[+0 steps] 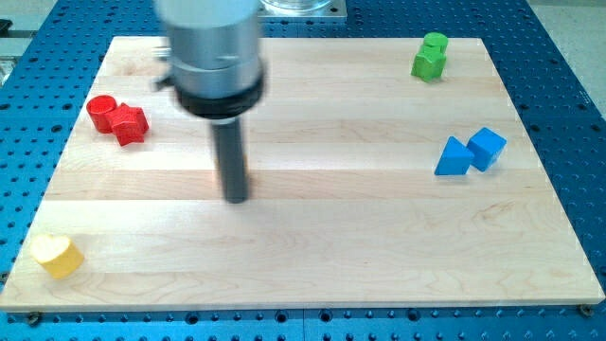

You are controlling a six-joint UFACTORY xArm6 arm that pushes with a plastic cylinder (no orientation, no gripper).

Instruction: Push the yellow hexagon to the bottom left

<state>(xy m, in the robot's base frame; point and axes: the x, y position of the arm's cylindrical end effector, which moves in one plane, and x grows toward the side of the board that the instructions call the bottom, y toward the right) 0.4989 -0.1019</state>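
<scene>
A yellow block (57, 255), with a rounded heart-like shape, lies at the board's bottom left corner. Edges of another yellow block, the hexagon, show on both sides of my tip. My tip (236, 198) rests on the board left of centre, well to the right of and above the heart-like block, at the yellow hexagon, which it mostly hides. The arm's grey body (210, 52) hangs over the board's top left part and may hide things beneath it.
A red cylinder (100, 110) and a red star-like block (129, 123) touch at the left. Two green blocks (430, 56) sit at the top right. A blue triangle (454, 157) and a blue cube (488, 147) sit at the right. The wooden board (379, 237) lies on a blue perforated table.
</scene>
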